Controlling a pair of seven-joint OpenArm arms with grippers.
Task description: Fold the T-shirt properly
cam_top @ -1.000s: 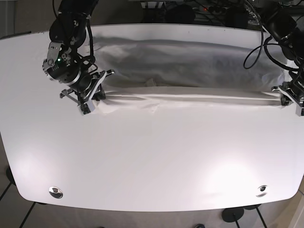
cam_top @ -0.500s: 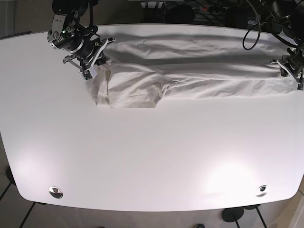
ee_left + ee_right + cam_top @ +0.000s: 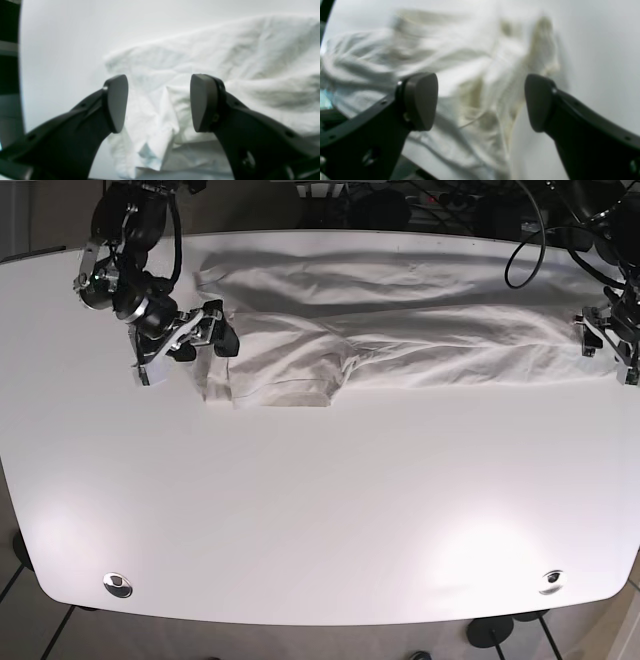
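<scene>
The white T-shirt (image 3: 400, 340) lies as a long, wrinkled band along the back of the white table (image 3: 320, 510), with a sleeve flap (image 3: 280, 385) sticking toward the front at its left end. My right gripper (image 3: 188, 345) stands open at the shirt's left end. In the right wrist view its fingers (image 3: 420, 100) are wide apart over blurred, bunched cloth (image 3: 480, 75). My left gripper (image 3: 608, 345) is open at the shirt's right end. The left wrist view shows that gripper (image 3: 158, 102) spread above a crumpled shirt corner (image 3: 155, 125), holding nothing.
Two round metal fittings (image 3: 117, 584) (image 3: 550, 581) sit near the table's front edge. Dark cables and equipment (image 3: 400, 205) run behind the back edge. One of the table's curved side edges lies close to my left gripper.
The grippers carried the shirt's front edge to the back, folding it over. Both have since let go, and the right gripper has dropped forward to the shirt's left end.
</scene>
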